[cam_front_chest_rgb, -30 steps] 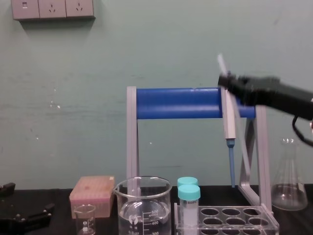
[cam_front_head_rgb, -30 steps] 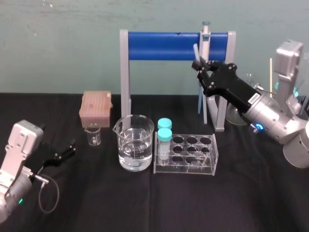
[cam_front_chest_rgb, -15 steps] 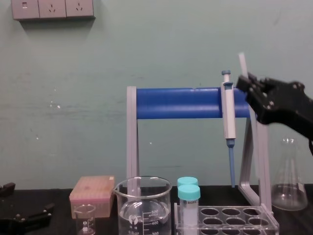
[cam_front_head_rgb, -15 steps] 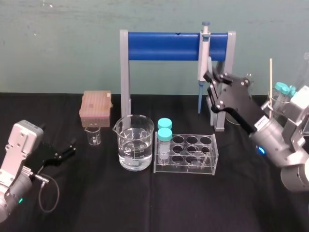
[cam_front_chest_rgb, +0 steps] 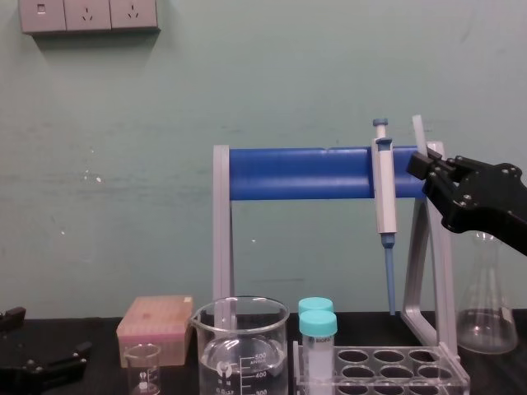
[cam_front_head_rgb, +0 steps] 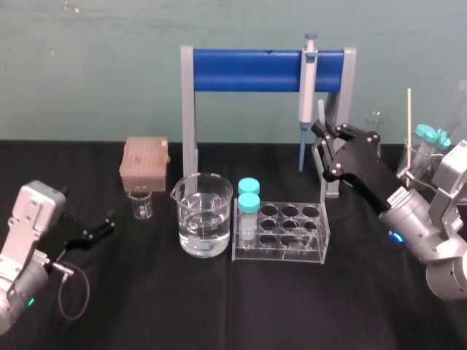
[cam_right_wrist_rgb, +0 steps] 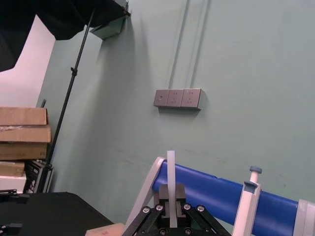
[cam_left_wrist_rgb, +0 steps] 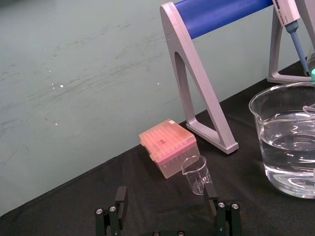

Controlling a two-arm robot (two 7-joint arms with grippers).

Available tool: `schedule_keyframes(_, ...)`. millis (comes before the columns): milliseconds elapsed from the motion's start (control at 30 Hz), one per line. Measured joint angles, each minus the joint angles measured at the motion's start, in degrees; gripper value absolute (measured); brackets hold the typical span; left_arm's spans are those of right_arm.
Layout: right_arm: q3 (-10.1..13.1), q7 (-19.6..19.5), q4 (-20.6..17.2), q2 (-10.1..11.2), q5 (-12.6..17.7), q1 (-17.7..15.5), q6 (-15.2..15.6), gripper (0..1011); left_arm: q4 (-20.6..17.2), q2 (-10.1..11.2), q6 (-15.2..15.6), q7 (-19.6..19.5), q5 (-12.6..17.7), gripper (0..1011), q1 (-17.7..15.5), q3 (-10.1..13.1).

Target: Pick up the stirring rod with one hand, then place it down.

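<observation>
**A:** Where is the long, thin, translucent whitish glass stirring rod point(cam_right_wrist_rgb: 171, 167)?

**B:** It is up in the air over the right side of the black-covered table point(cam_front_head_rgb: 219, 306), held by the black, angular-fingered right gripper point(cam_front_head_rgb: 324, 131). It stands nearly upright, just to the right of the grey-white pipette with the blue tip point(cam_front_head_rgb: 307, 80). That pipette hangs on the grey stand with the blue crossbar point(cam_front_head_rgb: 248, 69).

**A:** How does it sit in the jaws?

**B:** In the right wrist view it is dead centre, with one finger on each side and both pressed against the glass. A good length of rod sticks out past the fingertips. In the chest view its upper end rises above the blue bar, close by the stand's right post.

**A:** And the part below the grip?

**B:** I cannot make it out against the stand's leg.

**A:** What about the other arm?

**B:** The black left gripper point(cam_left_wrist_rgb: 166, 192) sits low at the left side of the table with its jaws wide apart. It is near a small clear glass beaker point(cam_left_wrist_rgb: 197, 173) and a pinkish plastic tip box point(cam_left_wrist_rgb: 167, 152).
</observation>
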Motion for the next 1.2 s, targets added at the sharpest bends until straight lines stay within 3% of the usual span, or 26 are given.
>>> schedule_keyframes(1200, -0.17, -0.09, -0.14, 0.06, -0.2, 0.23, -0.17, 68, 0.0, 0.0, 0.0, 0.0, 0.0, 1000, -0.01, 0.0)
